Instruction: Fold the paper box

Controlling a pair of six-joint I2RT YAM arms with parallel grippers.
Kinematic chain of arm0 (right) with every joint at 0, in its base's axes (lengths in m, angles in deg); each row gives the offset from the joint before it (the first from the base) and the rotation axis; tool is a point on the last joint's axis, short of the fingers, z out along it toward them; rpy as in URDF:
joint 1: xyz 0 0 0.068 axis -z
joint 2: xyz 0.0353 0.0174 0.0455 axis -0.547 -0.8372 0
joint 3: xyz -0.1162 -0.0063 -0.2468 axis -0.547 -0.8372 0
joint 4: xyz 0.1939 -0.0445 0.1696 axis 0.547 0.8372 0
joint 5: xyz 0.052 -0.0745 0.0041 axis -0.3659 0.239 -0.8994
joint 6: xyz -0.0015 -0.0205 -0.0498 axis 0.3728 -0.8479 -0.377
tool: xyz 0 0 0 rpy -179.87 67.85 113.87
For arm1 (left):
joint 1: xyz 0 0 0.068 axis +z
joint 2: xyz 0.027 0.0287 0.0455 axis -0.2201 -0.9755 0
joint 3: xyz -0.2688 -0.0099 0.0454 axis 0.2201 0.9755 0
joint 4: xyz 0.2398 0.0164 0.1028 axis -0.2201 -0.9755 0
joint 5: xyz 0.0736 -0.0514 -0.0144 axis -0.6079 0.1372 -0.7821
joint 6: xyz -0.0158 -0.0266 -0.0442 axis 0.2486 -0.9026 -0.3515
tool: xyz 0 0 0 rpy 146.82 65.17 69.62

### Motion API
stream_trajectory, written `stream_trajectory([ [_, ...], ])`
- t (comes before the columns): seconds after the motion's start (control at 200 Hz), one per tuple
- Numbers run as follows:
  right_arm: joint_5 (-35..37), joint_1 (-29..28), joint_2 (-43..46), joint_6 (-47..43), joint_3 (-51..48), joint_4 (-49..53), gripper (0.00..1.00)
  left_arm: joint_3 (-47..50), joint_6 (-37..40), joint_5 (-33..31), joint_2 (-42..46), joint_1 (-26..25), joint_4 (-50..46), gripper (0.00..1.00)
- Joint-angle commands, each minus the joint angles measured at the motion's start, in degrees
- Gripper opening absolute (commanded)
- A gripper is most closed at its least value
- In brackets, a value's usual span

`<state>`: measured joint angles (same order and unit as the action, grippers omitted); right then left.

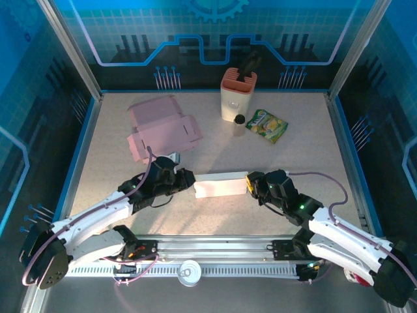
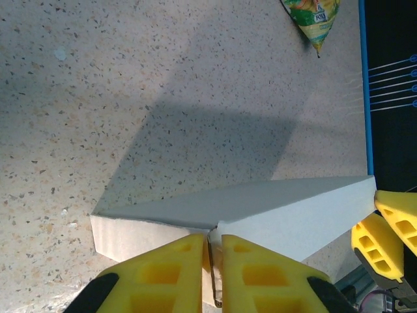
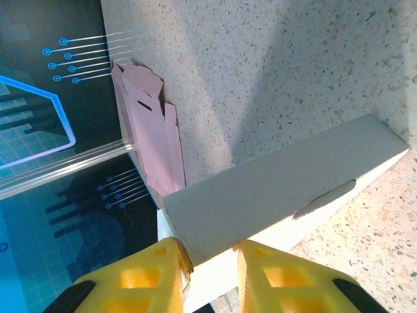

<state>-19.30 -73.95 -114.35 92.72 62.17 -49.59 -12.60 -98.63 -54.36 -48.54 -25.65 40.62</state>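
Observation:
The white paper box is held lengthwise above the table between my two arms. My left gripper is at its left end. In the left wrist view the yellow fingers of the left gripper are pressed together on a thin flap of the box. My right gripper is at the right end. In the right wrist view the box runs away from the right gripper, whose two fingers press the box end from both sides. The right gripper's yellow fingers also show past the box's far end.
A flat pink cardboard blank lies at the back left. A beige holder, a small bottle and a green snack bag stand at the back centre. A tape roll sits at the near rail.

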Motion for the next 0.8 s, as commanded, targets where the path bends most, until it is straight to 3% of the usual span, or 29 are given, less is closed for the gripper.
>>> stream_trajectory([
  [0.0, 0.84, 0.86, -3.08, 0.16, -3.31, 14.69, 0.22, 4.04, 0.96, 1.54, -3.25, -0.33, -8.74, 0.10],
  [0.29, 0.87, 0.90, -1.61, -0.91, -2.06, 16.93, 0.18, 3.19, 2.25, -0.53, -2.49, -3.10, -11.01, 0.09],
  [0.415, 0.77, 0.92, -0.63, -1.08, -1.94, 17.40, 0.18, 3.35, 1.65, -2.13, -1.45, -3.99, -12.46, 0.18],
  [0.5, 0.77, 0.90, -0.45, -1.09, -2.05, 17.44, 0.19, 3.62, 1.63, -2.36, -0.64, -4.03, -12.73, 0.20],
  [0.685, 0.68, 0.92, 0.29, -2.61, -1.38, 17.14, 0.25, 3.54, 1.36, -1.73, -0.79, -4.47, -11.87, 0.16],
  [0.795, 2.27, -0.17, 1.44, -4.38, 1.60, 20.10, 0.36, 3.31, 0.95, -2.39, -1.06, -5.56, -11.30, 0.15],
])
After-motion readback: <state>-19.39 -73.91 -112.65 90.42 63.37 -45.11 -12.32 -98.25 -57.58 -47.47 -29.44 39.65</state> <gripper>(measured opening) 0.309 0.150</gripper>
